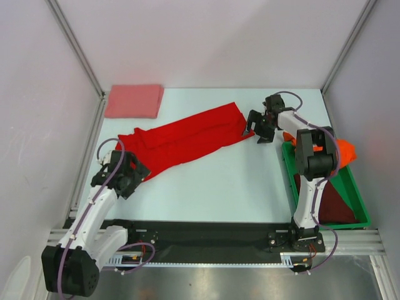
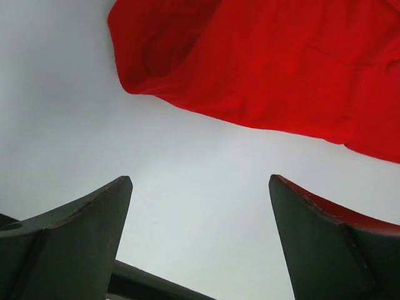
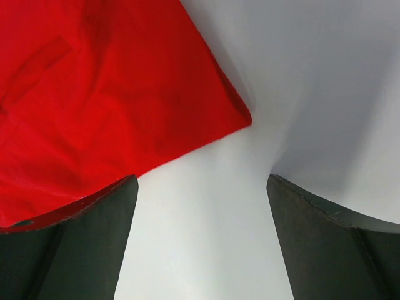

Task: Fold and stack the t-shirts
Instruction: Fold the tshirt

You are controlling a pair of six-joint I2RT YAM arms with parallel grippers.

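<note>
Likely limp and light, the bright red cloth t-shirt lies banded from nine toward two o'clock on the pale surface, best pinched at its end corners, where the left gripper and right gripper hover wide open, empty.

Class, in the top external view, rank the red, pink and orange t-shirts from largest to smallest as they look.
1. red t-shirt, spread out
2. pink t-shirt, folded
3. orange t-shirt, partly hidden behind the right arm
</note>
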